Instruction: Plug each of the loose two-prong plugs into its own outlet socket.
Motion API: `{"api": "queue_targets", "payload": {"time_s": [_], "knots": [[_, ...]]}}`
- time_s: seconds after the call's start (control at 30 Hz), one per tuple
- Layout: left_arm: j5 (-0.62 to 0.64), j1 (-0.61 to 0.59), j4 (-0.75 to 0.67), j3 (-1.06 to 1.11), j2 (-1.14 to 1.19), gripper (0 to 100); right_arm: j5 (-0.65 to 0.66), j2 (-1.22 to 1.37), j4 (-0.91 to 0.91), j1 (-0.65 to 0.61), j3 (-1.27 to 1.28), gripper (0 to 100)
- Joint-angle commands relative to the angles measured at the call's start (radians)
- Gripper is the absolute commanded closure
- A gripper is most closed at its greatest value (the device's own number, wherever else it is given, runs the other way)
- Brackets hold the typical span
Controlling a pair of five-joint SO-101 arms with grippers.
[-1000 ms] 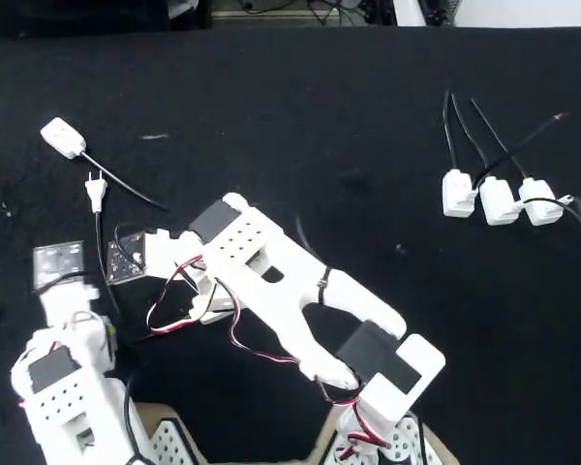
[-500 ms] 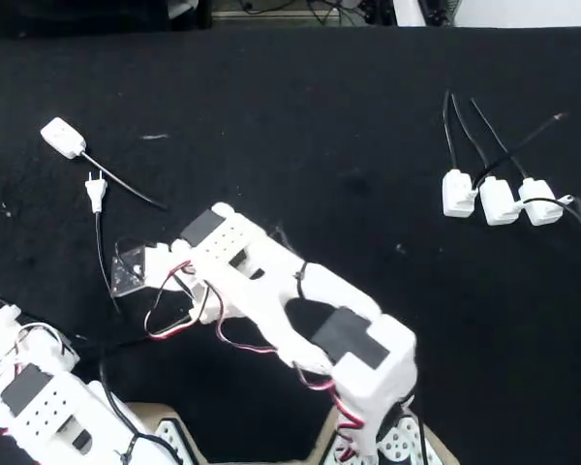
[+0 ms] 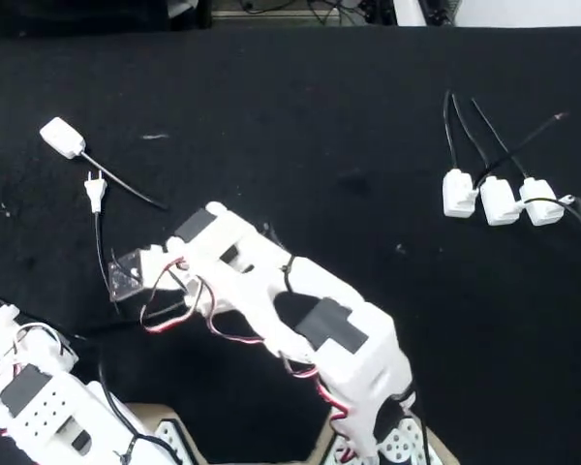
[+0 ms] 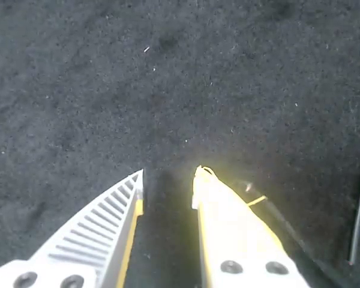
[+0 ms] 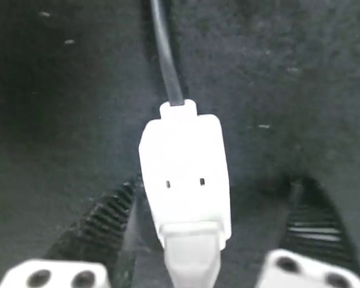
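Right gripper (image 5: 215,187): you're wide open, white connector block (image 5: 185,174) in the gap.
Left gripper (image 4: 168,180): slightly parted, empty.
Loose plug (image 3: 95,190): eleven o'clock of the right gripper.

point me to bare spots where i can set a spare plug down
Bare: the middle of the table, between the loose plug at left and the row of three sockets at right; also the near-right corner. Crowded: near-left, around the right arm, left arm and cable.

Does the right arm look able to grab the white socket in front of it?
Probably yes: the white socket lies between the open fingers of the right gripper, and nothing stands in the way.
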Motion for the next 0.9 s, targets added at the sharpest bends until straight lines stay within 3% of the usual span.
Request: {"api": "queue_targets", "payload": {"time_s": [0.0, 0.03, 0.23, 0.57, 0.87], "knots": [[0.009, -0.008, -0.012, -0.061, -0.002, 86, -0.008, 0.007, -0.011, -0.008, -0.039, 98.8], [0.009, -0.008, -0.014, -0.061, -0.002, 86, -0.025, 0.007, 0.003, 0.005, -0.038, 95.2], [0.008, -0.008, -0.040, -0.042, -0.002, 86, -0.146, -0.042, 0.080, 0.118, -0.019, 98.8], [0.006, 0.024, -0.044, -0.028, -0.002, 86, -0.672, -0.300, 0.080, 0.511, 0.013, 98.7], [0.003, 0.101, -0.044, -0.007, -0.002, 86, -0.703, -0.205, -0.015, 0.882, 0.008, 98.4]]}}
